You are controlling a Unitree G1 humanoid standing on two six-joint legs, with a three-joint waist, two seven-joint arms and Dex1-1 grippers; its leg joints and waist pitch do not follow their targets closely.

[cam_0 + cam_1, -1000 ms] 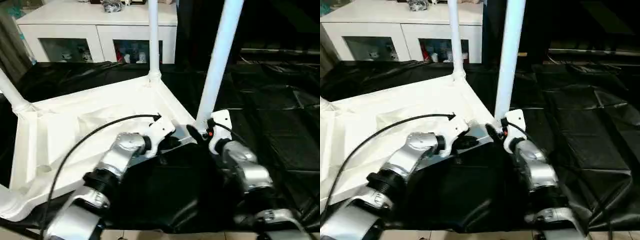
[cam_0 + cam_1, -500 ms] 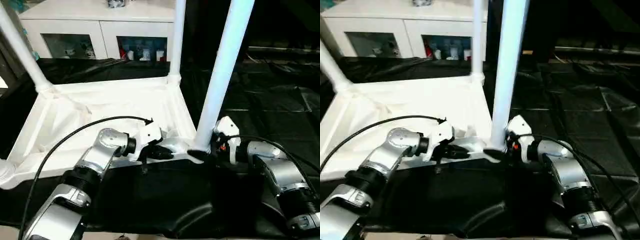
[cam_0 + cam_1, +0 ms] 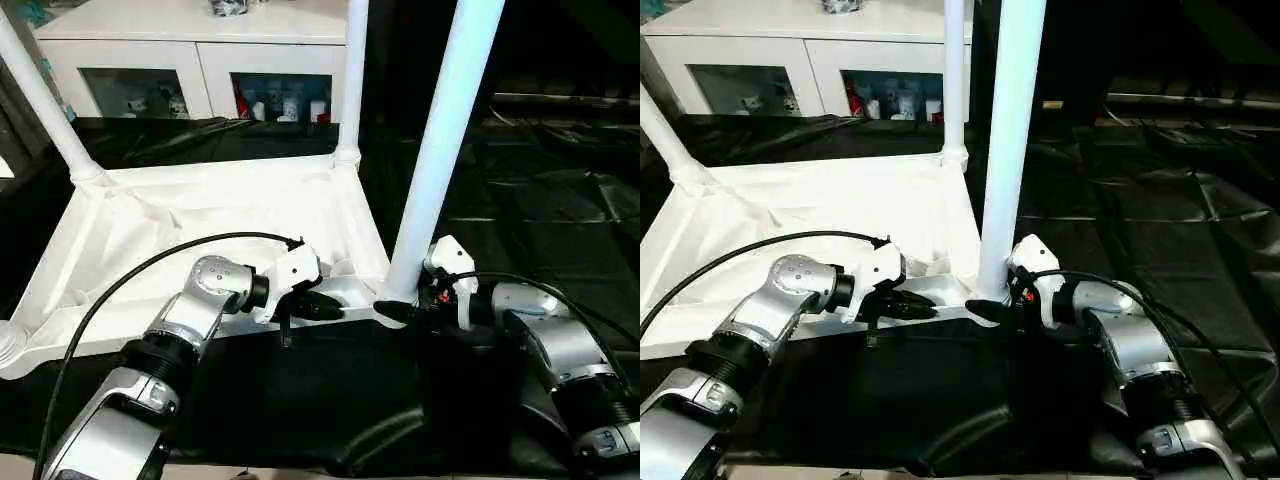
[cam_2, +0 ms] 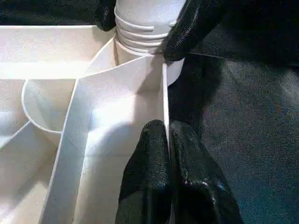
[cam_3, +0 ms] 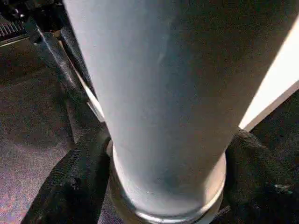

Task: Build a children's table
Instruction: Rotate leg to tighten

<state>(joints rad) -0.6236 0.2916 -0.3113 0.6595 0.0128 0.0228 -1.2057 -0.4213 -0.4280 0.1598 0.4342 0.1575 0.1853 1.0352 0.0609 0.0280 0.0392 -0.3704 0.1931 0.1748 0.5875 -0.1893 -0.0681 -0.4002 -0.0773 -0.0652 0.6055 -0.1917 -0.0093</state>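
Now near leg's [image 3: 440,150] base between right end effector [image 3: 402,308] fingers.

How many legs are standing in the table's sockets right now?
4: one leg at the near right corner between the right gripper's fingers, one at the far right corner, one at the far left, and one at the near left corner, mostly cut off.

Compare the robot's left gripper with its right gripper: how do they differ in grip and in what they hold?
1. The left gripper is shut, its black fingers pinching the thin side wall of the upturned white plastic tabletop; the right gripper stands wide, one finger on each side of the base of a white tubular leg.
2. The left grips a flat edge; the right grips a round tube.
Both work at the same near corner.
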